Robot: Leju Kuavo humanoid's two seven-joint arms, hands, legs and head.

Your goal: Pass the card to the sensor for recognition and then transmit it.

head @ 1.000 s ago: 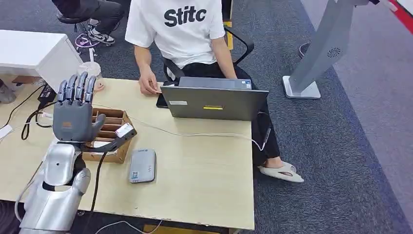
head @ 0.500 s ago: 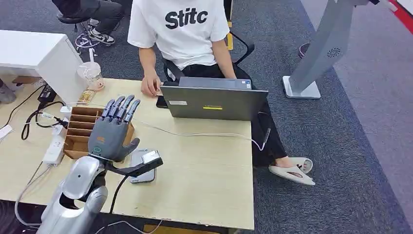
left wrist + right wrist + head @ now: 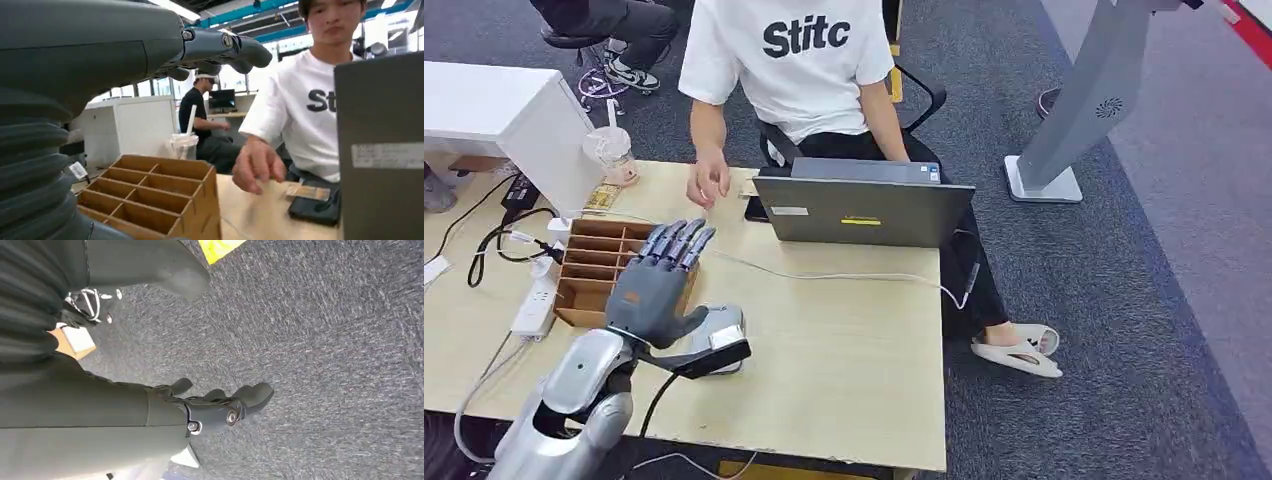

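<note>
A small tan card (image 3: pixel 747 188) lies on the table beside a black phone (image 3: pixel 755 207), at the laptop's back left corner. In the left wrist view the card (image 3: pixel 307 192) rests flat next to the phone (image 3: pixel 315 210). The grey flat sensor (image 3: pixel 724 318) lies on the table near me, partly hidden by my left hand (image 3: pixel 656 288). That hand hovers low between the sensor and the cardboard box, fingers (image 3: pixel 220 47) stretched forward, holding nothing. My right hand (image 3: pixel 215 410) hangs over grey carpet with nothing in it, fingers loosely extended.
A person in a white shirt sits behind the grey laptop (image 3: pixel 864 210); their hand (image 3: pixel 707 185) hovers above the table left of the card. A cardboard divider box (image 3: pixel 589 265), a drink cup (image 3: pixel 609 152), a power strip (image 3: pixel 534 305) and cables occupy the left side.
My left hand came down from upright above the cardboard box to low and flat beside the sensor. The person's hand lifted off the card and moved left.
</note>
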